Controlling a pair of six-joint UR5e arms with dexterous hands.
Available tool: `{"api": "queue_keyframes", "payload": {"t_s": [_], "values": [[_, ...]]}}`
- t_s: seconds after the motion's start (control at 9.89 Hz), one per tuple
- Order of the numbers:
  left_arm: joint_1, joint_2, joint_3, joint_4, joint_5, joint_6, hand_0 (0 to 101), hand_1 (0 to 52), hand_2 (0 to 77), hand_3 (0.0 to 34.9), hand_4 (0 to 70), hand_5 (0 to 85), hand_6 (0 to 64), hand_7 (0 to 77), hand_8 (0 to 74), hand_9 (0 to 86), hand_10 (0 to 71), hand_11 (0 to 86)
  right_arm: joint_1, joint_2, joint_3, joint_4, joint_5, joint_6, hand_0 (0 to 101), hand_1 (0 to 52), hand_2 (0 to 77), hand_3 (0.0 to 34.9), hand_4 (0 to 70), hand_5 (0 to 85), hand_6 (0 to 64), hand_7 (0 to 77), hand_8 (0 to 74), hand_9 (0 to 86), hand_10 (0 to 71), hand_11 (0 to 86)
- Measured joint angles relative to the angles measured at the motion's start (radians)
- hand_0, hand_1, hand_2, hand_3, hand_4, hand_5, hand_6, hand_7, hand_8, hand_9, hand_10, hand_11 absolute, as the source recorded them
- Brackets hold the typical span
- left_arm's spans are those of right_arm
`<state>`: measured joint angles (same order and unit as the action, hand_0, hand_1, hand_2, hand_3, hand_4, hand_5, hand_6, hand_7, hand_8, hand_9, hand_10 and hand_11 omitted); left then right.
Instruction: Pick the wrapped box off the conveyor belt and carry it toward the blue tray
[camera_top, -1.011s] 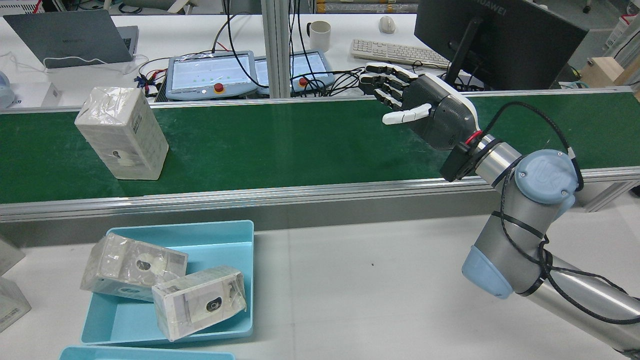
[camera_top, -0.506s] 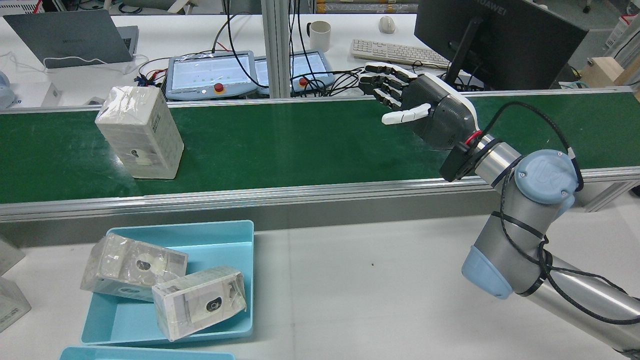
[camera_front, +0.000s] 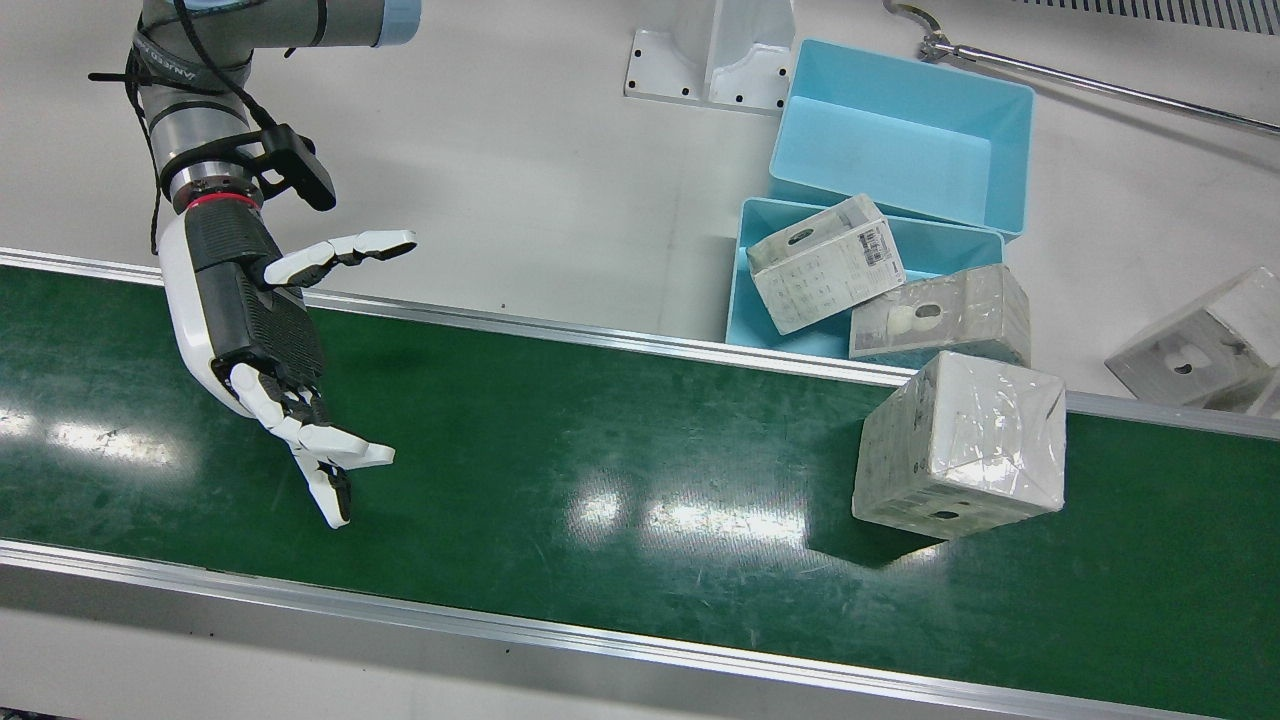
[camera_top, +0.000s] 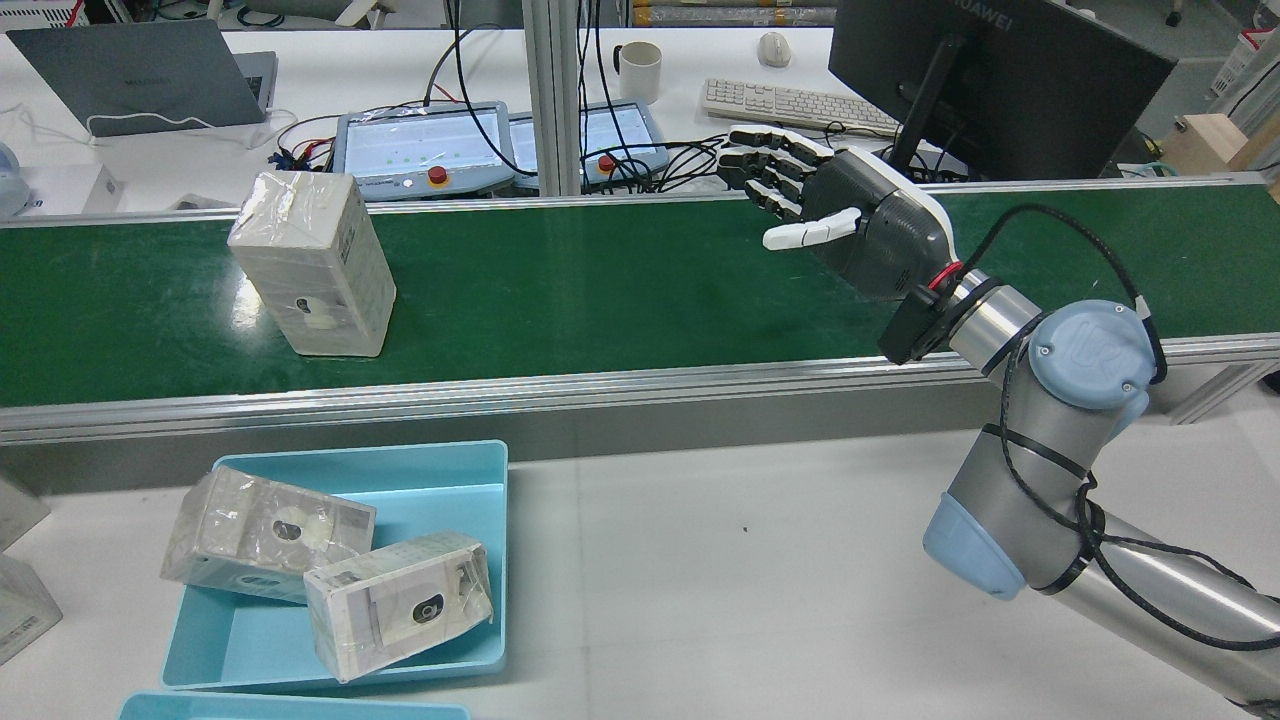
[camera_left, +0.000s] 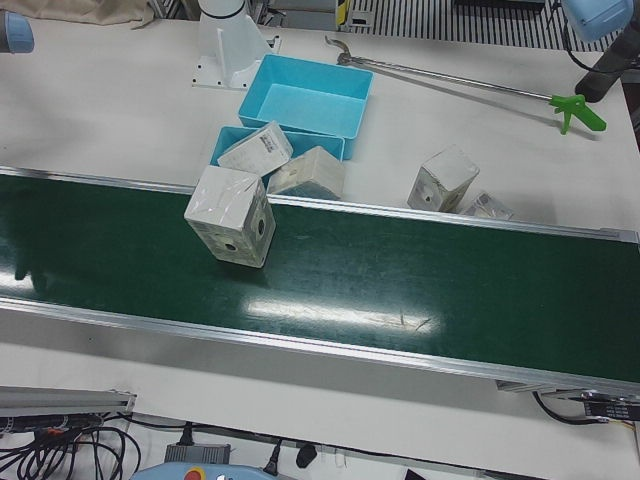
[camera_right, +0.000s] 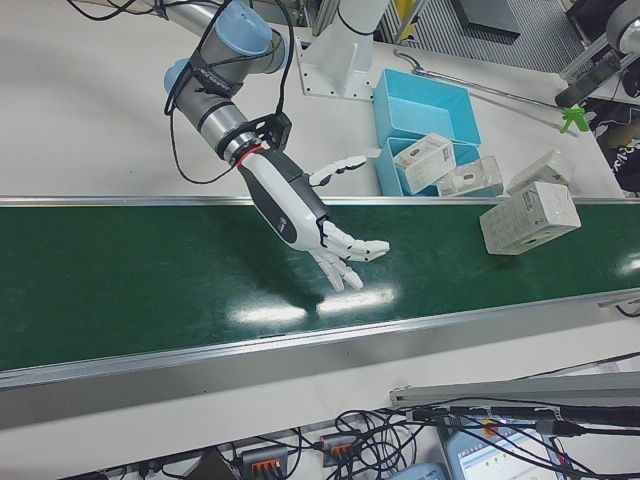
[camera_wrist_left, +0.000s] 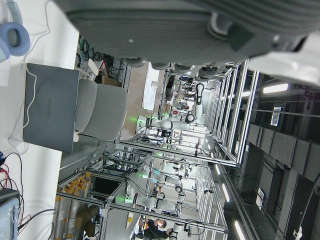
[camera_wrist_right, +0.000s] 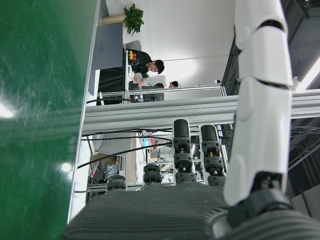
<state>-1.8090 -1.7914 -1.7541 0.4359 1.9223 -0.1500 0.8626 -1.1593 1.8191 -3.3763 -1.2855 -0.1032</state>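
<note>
A wrapped white box (camera_top: 312, 265) stands upright on the green conveyor belt (camera_top: 600, 290), toward its left end in the rear view; it also shows in the front view (camera_front: 960, 445). My right hand (camera_top: 850, 215) is open and empty, with its fingers spread low over the belt, far to the right of the box; it also shows in the front view (camera_front: 265, 330). The blue tray (camera_top: 490, 470) lies on the table in front of the belt and holds two wrapped boxes (camera_top: 330, 570). My left hand (camera_wrist_left: 200, 30) shows only in its own view, as a palm and finger bases with nothing in it.
A second, empty blue tray (camera_front: 900, 130) lies in front of the first. Loose wrapped boxes (camera_front: 1190, 345) and a long grabber tool (camera_left: 450, 80) lie on the table. Aluminium rails (camera_top: 600, 385) edge the belt. Teach pendants (camera_top: 420, 145) and a monitor (camera_top: 1000, 70) stand beyond it.
The wrapped box has travelled to the right along the belt in the rear view, toward my right hand. My right hand and arm have not moved.
</note>
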Motion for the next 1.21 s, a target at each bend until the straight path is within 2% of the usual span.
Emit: {"api": "queue_keyframes", "payload": {"t_s": [0.2,1.11,1.21], "values": [[0.0,0.0,0.0,0.0,0.0,0.0,0,0.0,0.5,0.0,0.0,1.1,0.0,0.5,0.5,0.0,0.0,0.5,-0.001,0.001,0.0,0.0,0.0,0.0,48,14.2,12.5,13.2,13.6,20.7,7.6,24.5,2.7,7.1,1.1,3.3],[0.0,0.0,0.0,0.0,0.0,0.0,0,0.0,1.1,0.0,0.0,0.5,0.0,0.5,0.5,0.0,0.5,0.0,-0.003,0.003,0.002,0.002,0.0,-0.001,48,14.2,12.5,13.0,14.2,21.3,8.2,25.6,2.7,7.1,1.1,3.3],[0.0,0.0,0.0,0.0,0.0,0.0,0,0.0,1.1,0.0,0.0,0.5,0.0,0.5,0.5,0.0,0.5,0.0,-0.004,0.003,0.002,0.002,0.0,-0.001,48,14.2,12.5,13.0,13.1,21.3,6.0,23.5,2.7,7.1,1.1,3.3]]}}
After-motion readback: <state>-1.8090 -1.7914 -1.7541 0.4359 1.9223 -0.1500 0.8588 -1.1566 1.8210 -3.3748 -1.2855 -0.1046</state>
